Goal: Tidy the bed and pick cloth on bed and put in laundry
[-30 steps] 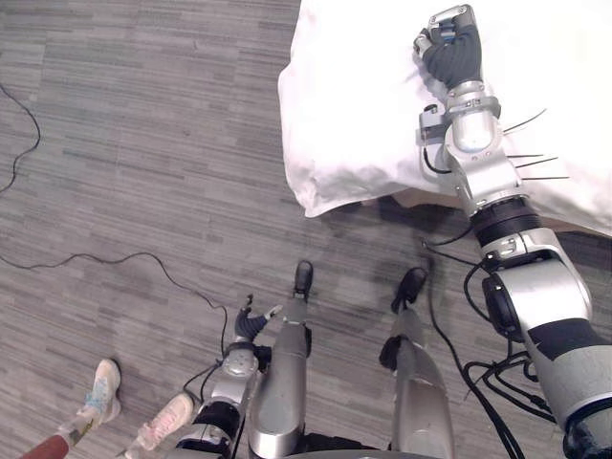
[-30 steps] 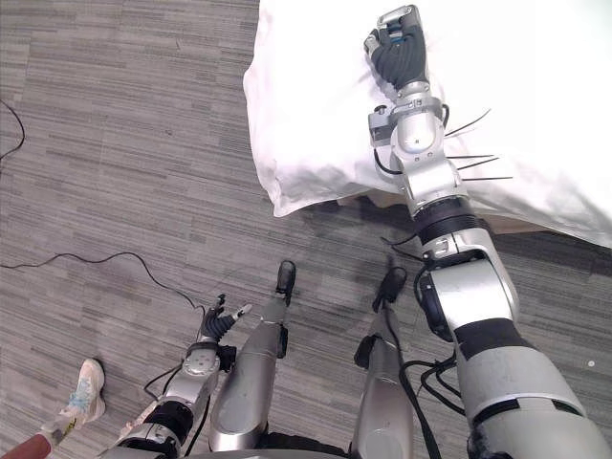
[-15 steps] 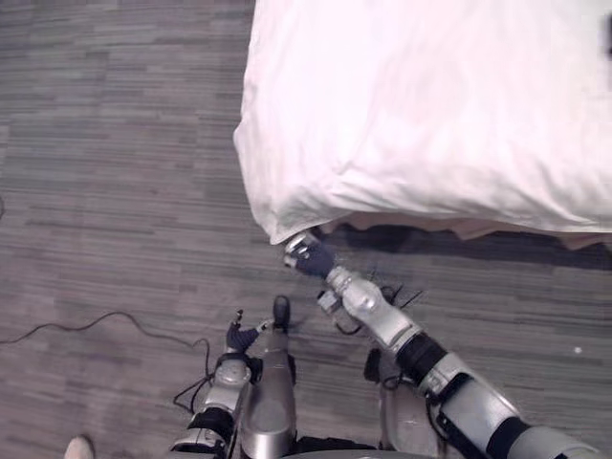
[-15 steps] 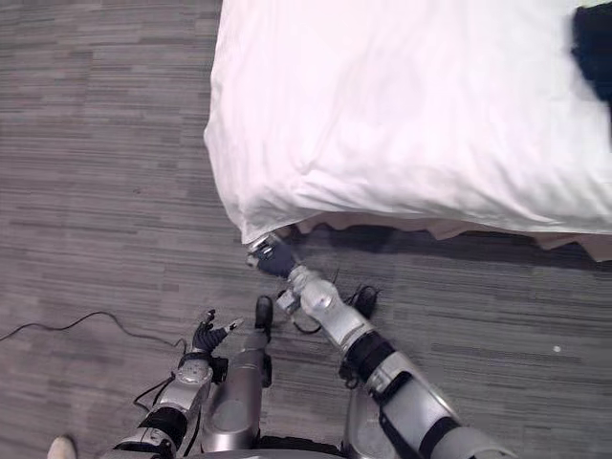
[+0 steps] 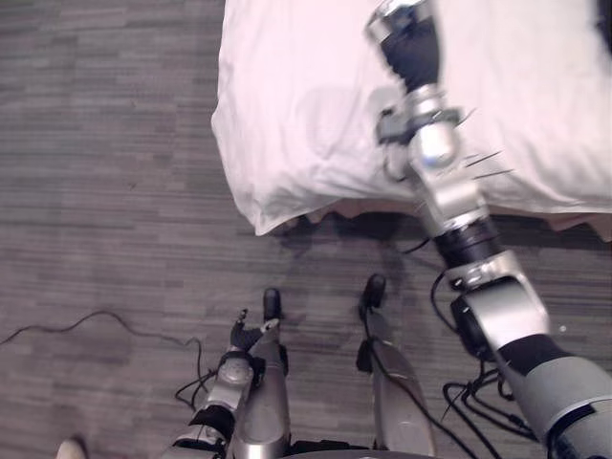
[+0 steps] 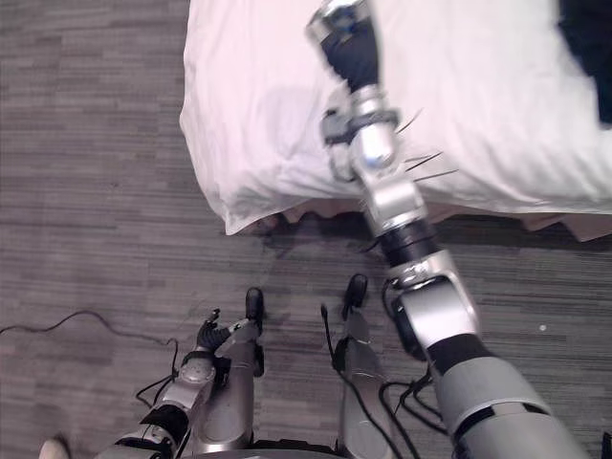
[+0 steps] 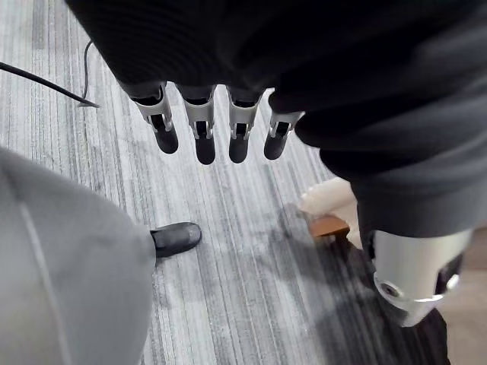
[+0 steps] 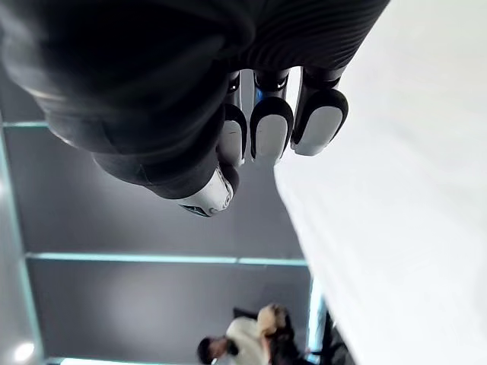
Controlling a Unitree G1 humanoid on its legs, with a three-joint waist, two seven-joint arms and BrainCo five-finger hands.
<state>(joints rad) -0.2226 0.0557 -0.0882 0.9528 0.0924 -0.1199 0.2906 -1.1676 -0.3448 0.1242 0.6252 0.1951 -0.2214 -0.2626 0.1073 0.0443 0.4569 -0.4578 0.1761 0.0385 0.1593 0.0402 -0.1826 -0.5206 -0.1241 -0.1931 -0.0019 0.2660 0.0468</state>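
Up from the bed's low corner, my right hand [image 5: 409, 43] has swung above the white bed [image 5: 287, 124], its fingers curled in with nothing in them. The dark cloth [image 6: 588, 57] lies on the bed, well off to that hand's right, at the edge of the view. My left hand [image 7: 204, 125] hangs low over the floor [image 5: 105, 143], fingers straight and apart.
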